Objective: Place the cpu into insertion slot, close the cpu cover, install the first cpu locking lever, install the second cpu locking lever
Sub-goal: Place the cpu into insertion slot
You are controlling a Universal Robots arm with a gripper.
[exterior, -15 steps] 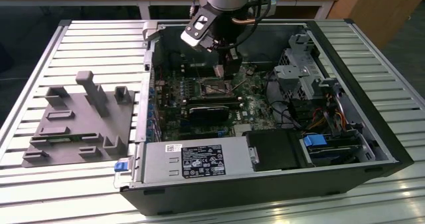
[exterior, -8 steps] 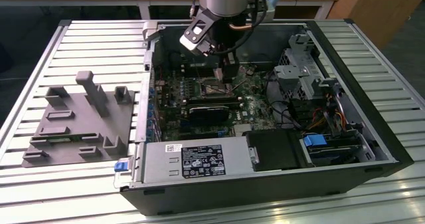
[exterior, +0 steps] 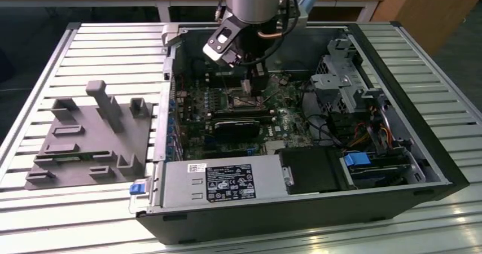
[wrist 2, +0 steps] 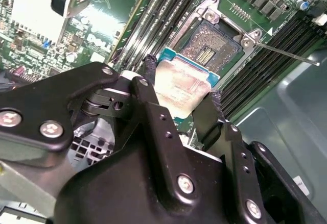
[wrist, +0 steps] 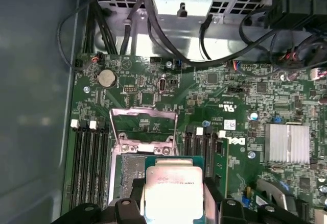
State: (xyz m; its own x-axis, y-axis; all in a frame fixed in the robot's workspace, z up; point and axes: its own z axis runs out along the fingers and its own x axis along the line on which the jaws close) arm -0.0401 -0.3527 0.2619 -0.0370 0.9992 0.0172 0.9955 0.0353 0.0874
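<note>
**Chip held over its open slot**

In the exterior view, an open computer case (exterior: pixel 301 217) lies on a bench (exterior: pixel 75 214) with a ribbed metal top. The robot arm (exterior: pixel 256 0) reaches down into the case. Its fingers (exterior: pixel 254 76) hang low over the green board (exterior: pixel 290 117), right above the insertion slot (exterior: pixel 245 100). A grey block with pegs (exterior: pixel 90 135) sits beside the case, near the bench's edge at the exterior view's left. A silver box with a label (exterior: pixel 218 180) fills the case's near side.

In the second wrist view, the two black fingers (wrist 2: pixel 148 76) pinch the cpu (wrist 2: pixel 179 89) by two opposite sides. Its shiny top faces up and a green rim shows around it. The cpu hangs over the edge of the insertion slot (wrist 2: pixel 210 50), which is open with its dark middle showing. A thin locking lever (wrist 2: pixel 286 53) sticks out from the slot's corner, across the long black memory slots (wrist 2: pixel 265 63).

In the first wrist view, the cpu (wrist: pixel 173 191) sits between the fingers (wrist: pixel 212 196) and hides part of the insertion slot (wrist: pixel 132 167). The cpu cover (wrist: pixel 144 128) stands swung open at the slot's other side. A round silver battery (wrist: pixel 107 77) lies further along the board. I cannot tell if the cpu touches the slot.
</note>
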